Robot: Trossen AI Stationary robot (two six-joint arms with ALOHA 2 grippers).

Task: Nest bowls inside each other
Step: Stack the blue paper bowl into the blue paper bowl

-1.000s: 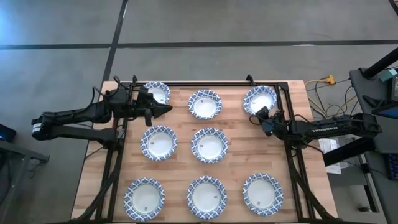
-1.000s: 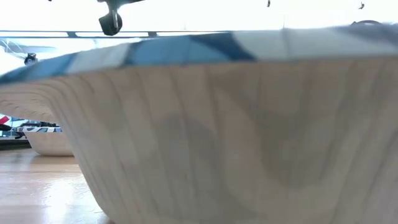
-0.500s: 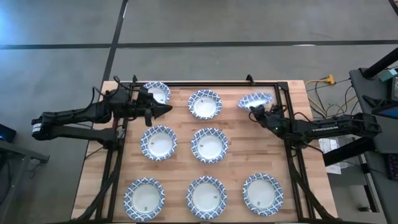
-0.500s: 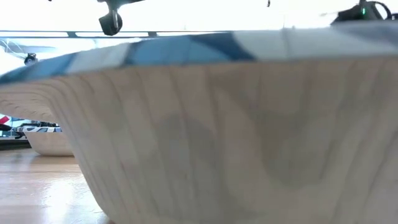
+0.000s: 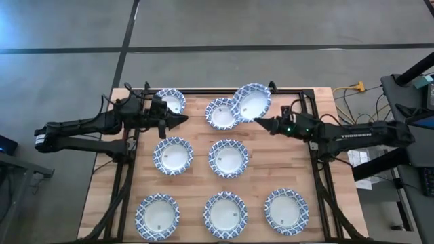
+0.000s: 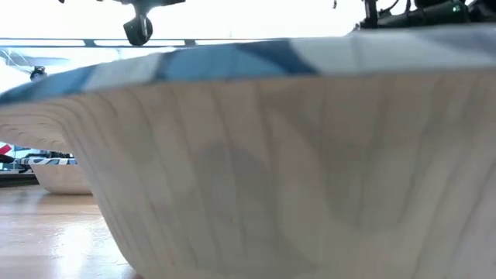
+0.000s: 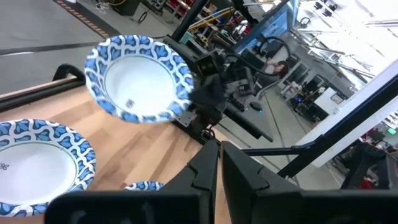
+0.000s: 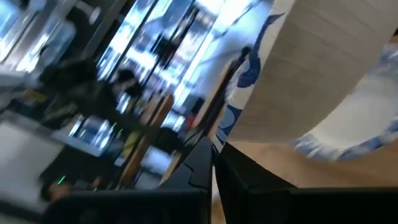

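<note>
Wooden butcher-block table (image 5: 258, 177) inside a black frame, grey floor around it. Eight bowls in the high view, all alike: white inside, blue-and-white scalloped rim.

Seven sit flat on the wood, openings up, none nested. Far row: one at the far-left corner (image 5: 171, 101), partly under the left arm, and one at the middle of the far edge (image 5: 221, 114). Middle row: two, left-of-centre (image 5: 172, 156) and centre (image 5: 228, 158). Near row: three, left (image 5: 157, 215), middle (image 5: 225, 215), right (image 5: 286, 211).

Eighth bowl, the lifted bowl (image 5: 251, 102), is off the table near the far edge, right of middle, tilted so its opening faces up and toward the left side. Its rim overlaps the far-middle bowl's right edge in the high view; cannot tell if they touch. Round, so no long axis.

Right gripper (image 5: 261, 123) is closed on the lifted bowl's rim at its right, lower side; arm reaches in from the right edge. The left wrist view shows the same bowl (image 7: 138, 78) tilted in the air with the dark gripper at its rim.

Left gripper (image 5: 182, 120) hangs above the far-left part of the table, pointing right, fingers (image 7: 207, 165) closed together on nothing.

Low view is mostly filled by the outside wall of one close bowl (image 6: 310, 170), with another bowl (image 6: 62, 177) small at left.
</note>
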